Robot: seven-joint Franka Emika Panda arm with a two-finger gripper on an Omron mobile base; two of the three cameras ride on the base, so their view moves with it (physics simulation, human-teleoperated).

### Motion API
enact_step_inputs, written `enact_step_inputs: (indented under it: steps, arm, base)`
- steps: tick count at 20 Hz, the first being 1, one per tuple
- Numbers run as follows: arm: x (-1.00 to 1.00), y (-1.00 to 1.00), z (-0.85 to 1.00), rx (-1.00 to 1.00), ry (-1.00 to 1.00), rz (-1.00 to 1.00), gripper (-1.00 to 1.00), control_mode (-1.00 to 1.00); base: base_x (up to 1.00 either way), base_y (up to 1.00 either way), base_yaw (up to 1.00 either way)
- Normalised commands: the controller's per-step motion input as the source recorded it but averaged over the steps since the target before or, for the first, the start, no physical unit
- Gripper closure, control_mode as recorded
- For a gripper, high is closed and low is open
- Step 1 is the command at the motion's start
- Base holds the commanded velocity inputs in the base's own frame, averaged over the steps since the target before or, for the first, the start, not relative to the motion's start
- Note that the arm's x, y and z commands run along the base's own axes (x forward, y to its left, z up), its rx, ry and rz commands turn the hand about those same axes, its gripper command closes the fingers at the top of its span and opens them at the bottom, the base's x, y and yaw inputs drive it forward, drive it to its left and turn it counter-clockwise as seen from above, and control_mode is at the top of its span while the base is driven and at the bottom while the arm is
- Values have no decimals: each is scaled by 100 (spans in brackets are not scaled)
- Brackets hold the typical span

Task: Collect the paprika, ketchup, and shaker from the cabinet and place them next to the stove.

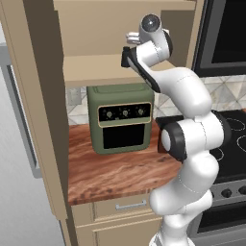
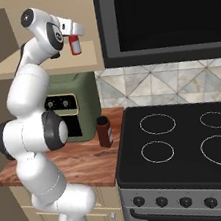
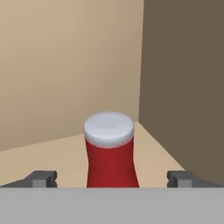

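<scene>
The white arm (image 1: 187, 144) reaches up into the cabinet (image 1: 96, 67), above the olive-green toaster oven (image 1: 122, 120).

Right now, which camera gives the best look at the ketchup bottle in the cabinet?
The hand view: the ketchup stands upright, close and centred between the open fingertips. The right base view shows it small on the cabinet shelf, just beyond the gripper. In the left base view I can't make it out.

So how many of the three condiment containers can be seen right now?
2. The dark reddish-brown paprika jar stands on the wooden counter beside the black glass stove; the red white-capped ketchup bottle stands on the cabinet shelf. The shaker may be hidden.
</scene>
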Motion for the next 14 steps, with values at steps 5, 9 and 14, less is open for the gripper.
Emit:
enact_step_inputs:
  steps: [5, 9, 14]
  arm:
    - [2, 0, -2, 0, 0, 0, -100, -100]
    - [5, 0, -3, 0, 0, 0, -100, -100]
    - [7, 0, -1, 0, 0, 0, 100, -100]
  base:
    - [0, 0, 0]
    - [0, 0, 0]
    - [0, 0, 0]
